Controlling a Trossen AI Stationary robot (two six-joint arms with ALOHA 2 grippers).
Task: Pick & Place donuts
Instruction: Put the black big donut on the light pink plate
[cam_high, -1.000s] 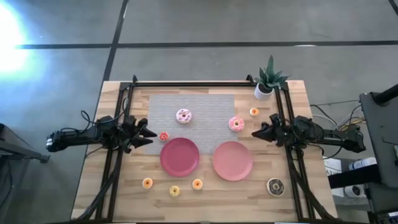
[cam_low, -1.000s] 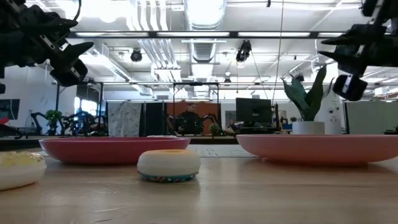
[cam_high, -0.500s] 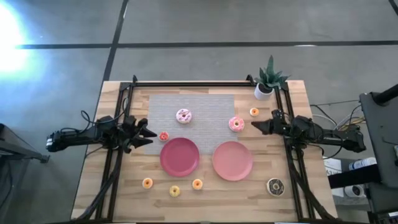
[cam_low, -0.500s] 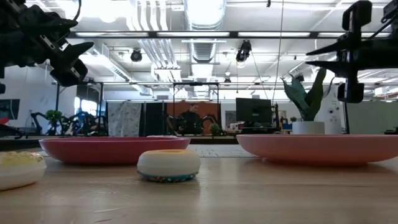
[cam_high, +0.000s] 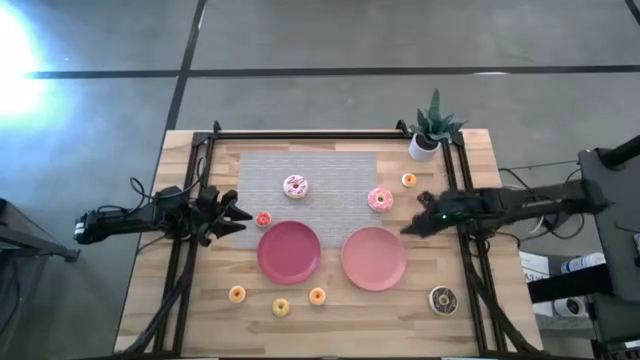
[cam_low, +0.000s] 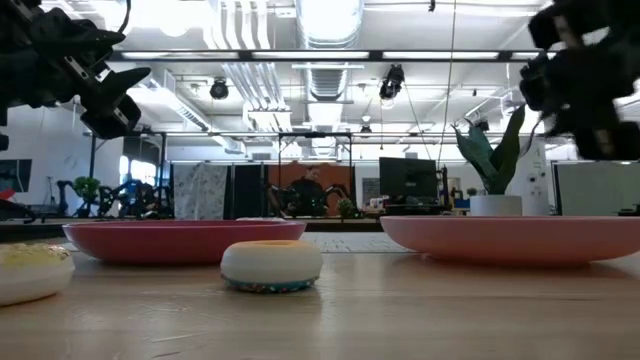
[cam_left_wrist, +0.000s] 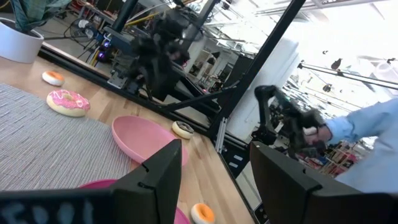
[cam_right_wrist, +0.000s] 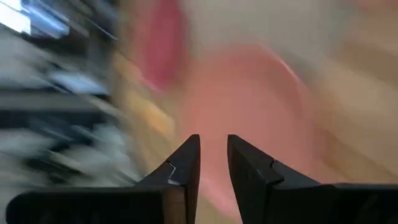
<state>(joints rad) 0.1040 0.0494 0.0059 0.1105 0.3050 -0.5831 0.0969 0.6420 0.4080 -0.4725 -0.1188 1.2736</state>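
Wooden counter (cam_high: 200, 300), seen from above: two round pink plates, left plate (cam_high: 289, 251) and right plate (cam_high: 373, 258), both bare, set side by side toward the near edge; a grey mat (cam_high: 330, 175) behind them; a potted plant (cam_high: 428, 128) at the far right corner. Donuts, none yet on a plate: white-pink sprinkled donut (cam_high: 295, 186) on the mat; pink donut (cam_high: 380, 199) at the mat's right edge; small orange mini donut (cam_high: 409, 180) just beyond it; red mini donut (cam_high: 263, 219) just beside the left plate's far rim; three mini donuts (cam_high: 280, 306) in a row along the near edge; dark chocolate donut (cam_high: 443, 298) near the right front corner. Right gripper (cam_high: 410, 228): held above the counter over the right plate's far right rim, near the pink donut, fingers (cam_right_wrist: 186, 163) nearly closed with a narrow gap, holding nothing. Left gripper (cam_high: 243, 215): waiting just left of the red mini donut, fingers (cam_left_wrist: 163, 168) apart, empty. Step in hand, as judged: approach by the right arm, no grasp made. Next move calls for opening the fingers, centring over a chosen donut, and descending to straddle the ring.
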